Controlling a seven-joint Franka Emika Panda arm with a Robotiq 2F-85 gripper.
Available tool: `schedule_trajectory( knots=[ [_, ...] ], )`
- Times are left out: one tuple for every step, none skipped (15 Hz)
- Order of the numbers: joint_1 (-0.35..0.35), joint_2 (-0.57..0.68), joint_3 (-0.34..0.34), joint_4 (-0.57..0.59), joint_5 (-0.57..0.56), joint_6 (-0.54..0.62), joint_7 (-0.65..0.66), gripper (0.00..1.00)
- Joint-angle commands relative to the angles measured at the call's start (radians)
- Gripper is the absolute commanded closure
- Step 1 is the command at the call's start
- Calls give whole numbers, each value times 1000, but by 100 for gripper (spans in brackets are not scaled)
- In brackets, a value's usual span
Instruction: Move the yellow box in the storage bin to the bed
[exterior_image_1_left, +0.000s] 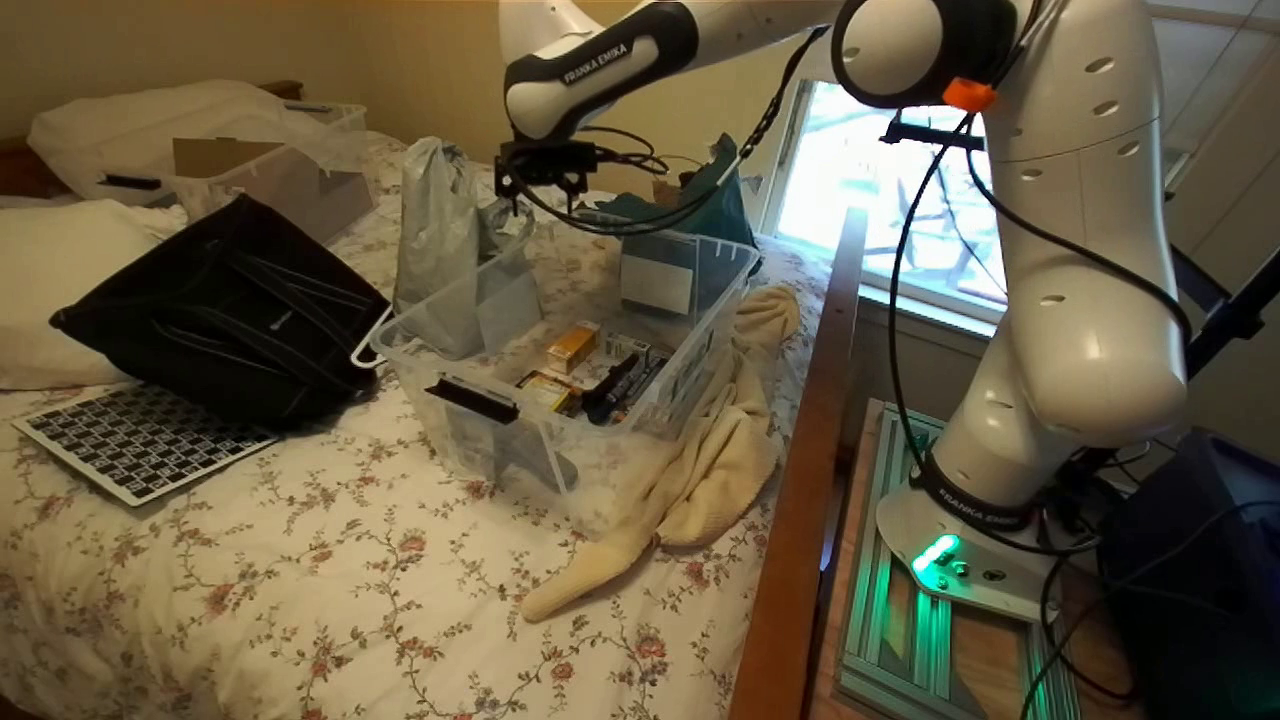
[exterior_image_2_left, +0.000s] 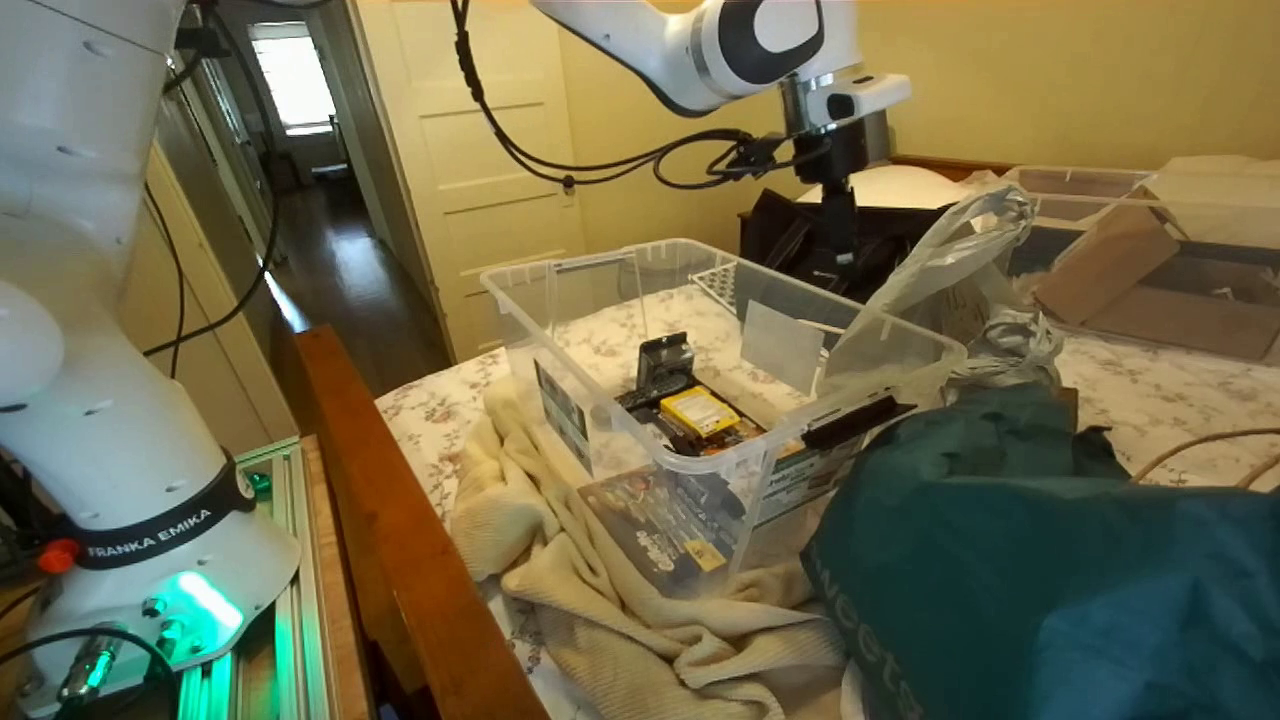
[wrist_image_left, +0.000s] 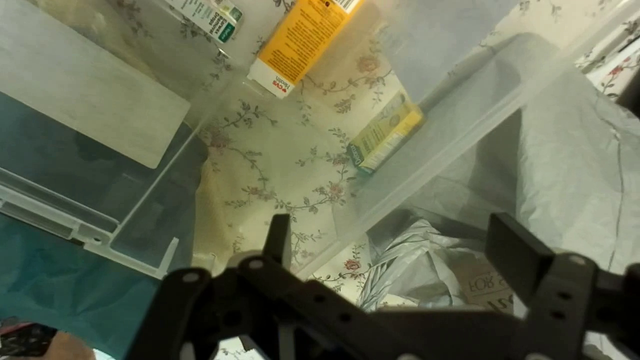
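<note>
“Black fingers (wrist_image_left: 279, 240) terminate the white arm (exterior_image_1_left: 640, 50). State their position.”

“The gripper (wrist_image_left: 390, 230) is spread: its two fingers stand well apart. It hangs above the rim of the storage bin (exterior_image_1_left: 480, 440), apart from it. In the wrist view, the gap between the fingers frames a rim edge and a crumpled grey plastic bag (wrist_image_left: 420, 265) just outside that edge.”

“Locate the yellow box (wrist_image_left: 305, 45).”

“It rests on the floor of the bin, at the top of the wrist view, well apart from the fingers. Markings: yellow-orange faces, dark print, one white end.”

“Identify the adjacent contents.”

“A small white carton (wrist_image_left: 205, 17) with a green end lies near the box. In an exterior view, a lemon-yellow package (exterior_image_1_left: 548, 390) and several dark items (exterior_image_1_left: 612, 388) share the bin; the dark items overlap too much to name.”

“Specify the support surface.”

“The bed (exterior_image_1_left: 300, 580). The bin stands on its cream coverlet, which is printed with small reddish flowers.”

“Continue outward.”

“Cream knit cloth (exterior_image_1_left: 725, 450) runs along one side of the bin. A teal bag (exterior_image_2_left: 980, 560) sits just beside one end. A black fabric bag (exterior_image_1_left: 240, 310) lies near a corner of the bin and overlaps a black-and-white patterned board (exterior_image_1_left: 140, 440). Farther off are a second clear tub (exterior_image_1_left: 260, 190) and a white pillow (exterior_image_1_left: 60, 280).”

“Robot mounting?”

“The base (exterior_image_1_left: 970, 560), with a green light on it, stands beyond the brown wooden rail (exterior_image_1_left: 800, 500) at the bed's edge.”
</note>
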Motion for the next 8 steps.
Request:
schedule_trajectory(
  knots=[
    [-4, -133, 15, -205, -3, 102, -90, 0],
    [-4, -156, 14, -239, -2, 118, -108, 0],
    [-3, -175, 12, -271, -2, 133, -122, 0],
    [-1, -197, 9, -304, -5, 144, -133, 0],
    [0, -217, 7, -334, -9, 155, -142, 0],
    [-1, -236, 6, -363, -9, 163, -155, 0],
    [0, -255, 4, -391, -16, 170, -163, 0],
    [0, -270, 1, -417, -24, 177, -170, 0]
  ],
)
